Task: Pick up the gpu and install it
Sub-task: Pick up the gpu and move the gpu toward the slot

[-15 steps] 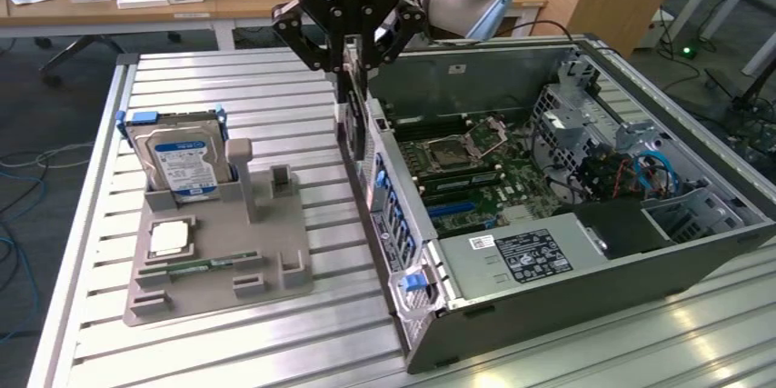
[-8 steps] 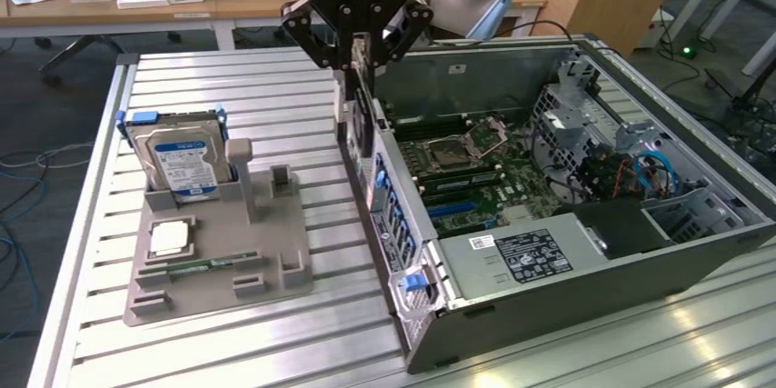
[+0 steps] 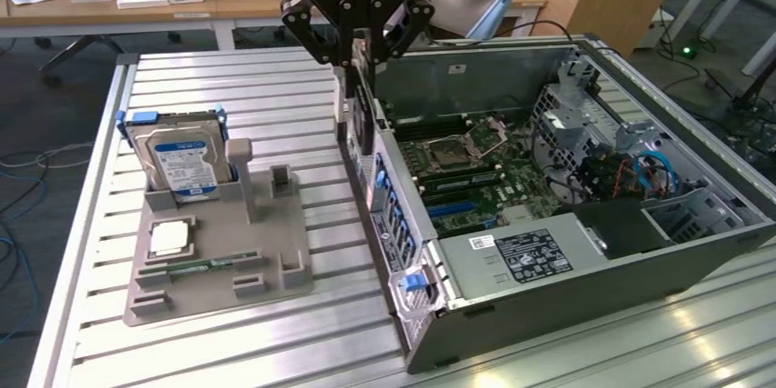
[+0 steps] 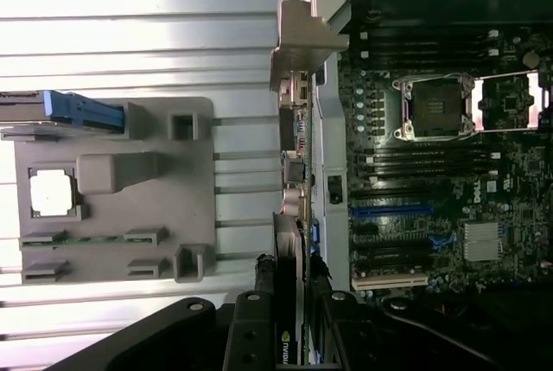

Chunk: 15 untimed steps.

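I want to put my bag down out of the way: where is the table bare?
Bare: the slatted table beyond the hard drive, and the near strip in front of the gray holder. Crowded: the gap between holder and computer case, where the pincer holds the gpu.

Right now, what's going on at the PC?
The gripper is shut on the gpu and holds it on edge, hanging over the side wall of the open case. The card is not seated: it is above the wall, beside the motherboard, not in a slot. On the exterior view's left, the holder carries the hard drive, a chip and a memory stick, none of them touched.
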Tool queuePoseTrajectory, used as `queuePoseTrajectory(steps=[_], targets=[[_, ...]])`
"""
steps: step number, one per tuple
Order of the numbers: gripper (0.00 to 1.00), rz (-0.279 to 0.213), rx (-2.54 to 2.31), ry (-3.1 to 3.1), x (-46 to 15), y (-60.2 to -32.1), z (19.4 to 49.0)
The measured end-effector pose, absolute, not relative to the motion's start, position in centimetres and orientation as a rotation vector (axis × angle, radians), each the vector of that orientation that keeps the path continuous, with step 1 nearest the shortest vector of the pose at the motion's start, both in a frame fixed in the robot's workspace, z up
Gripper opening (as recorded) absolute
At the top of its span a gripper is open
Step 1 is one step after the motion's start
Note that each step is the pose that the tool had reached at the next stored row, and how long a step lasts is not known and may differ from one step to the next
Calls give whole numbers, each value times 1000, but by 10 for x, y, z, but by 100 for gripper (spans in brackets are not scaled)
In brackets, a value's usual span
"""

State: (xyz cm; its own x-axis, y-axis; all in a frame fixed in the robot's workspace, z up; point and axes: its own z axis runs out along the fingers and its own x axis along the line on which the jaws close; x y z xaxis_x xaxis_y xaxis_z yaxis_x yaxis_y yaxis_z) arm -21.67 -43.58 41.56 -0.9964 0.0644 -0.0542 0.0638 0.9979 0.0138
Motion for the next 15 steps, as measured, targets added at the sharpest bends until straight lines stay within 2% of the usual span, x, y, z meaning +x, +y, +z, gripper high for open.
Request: queuePoseTrajectory(steps=[2,15], targets=[[26,6,104,3085,-217,-436,416],[26,5,104,3085,-209,-435,416]])
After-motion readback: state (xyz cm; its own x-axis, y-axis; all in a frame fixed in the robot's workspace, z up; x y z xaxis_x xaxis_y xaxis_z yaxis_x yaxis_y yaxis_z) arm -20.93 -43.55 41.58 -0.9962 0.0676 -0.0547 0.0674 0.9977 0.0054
